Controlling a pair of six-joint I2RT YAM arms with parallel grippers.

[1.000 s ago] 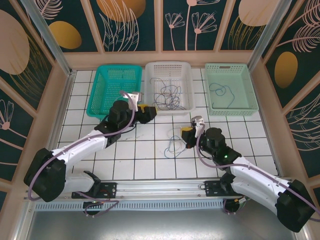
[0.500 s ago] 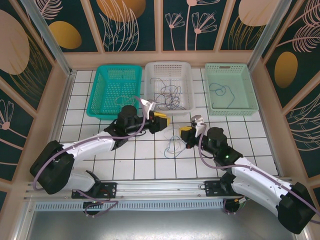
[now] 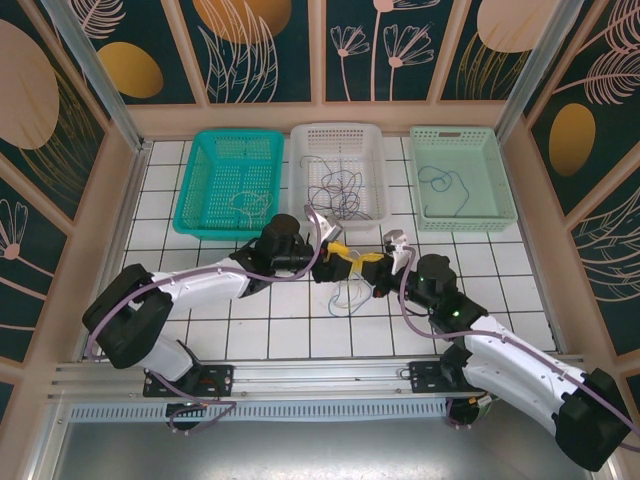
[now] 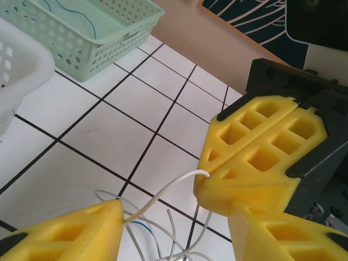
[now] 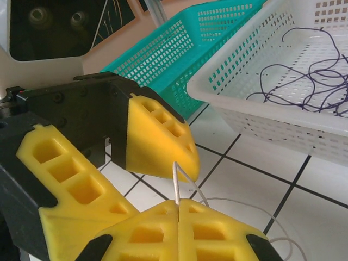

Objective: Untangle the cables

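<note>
- The right gripper (image 5: 178, 209) is clenched on a pale cable (image 5: 175, 182), which arches up and over from between the closed tips.
- The left gripper (image 4: 176, 216) is released. Its fingers stand apart on either side of that same strand, just beside the right gripper's tips.
- In the top view the loose cables (image 3: 347, 293) lie in a small tangle on the table (image 3: 250, 330), at 6 o'clock from the two meeting grippers.
- Dark cables (image 3: 338, 187) lie in the white basket (image 3: 300, 215) at 12 o'clock.
- One more cable lies in the green basket (image 3: 500, 215) at 2 o'clock.
- The pale cable looks hair-thin, limp and nearly weightless, and it is probably slick. It would likely slide through the pads unless pinched squarely.
- The best hold seems to be on the strand close to the pinched end, above the tangle.
- The white basket and the teal basket (image 3: 190, 215) at 10 o'clock have walls near.
- Bare tiles lie open toward 3, 6 and 9 o'clock.
- The two sets of fingers are almost touching, so a knock between them is the nearest risk.
</note>
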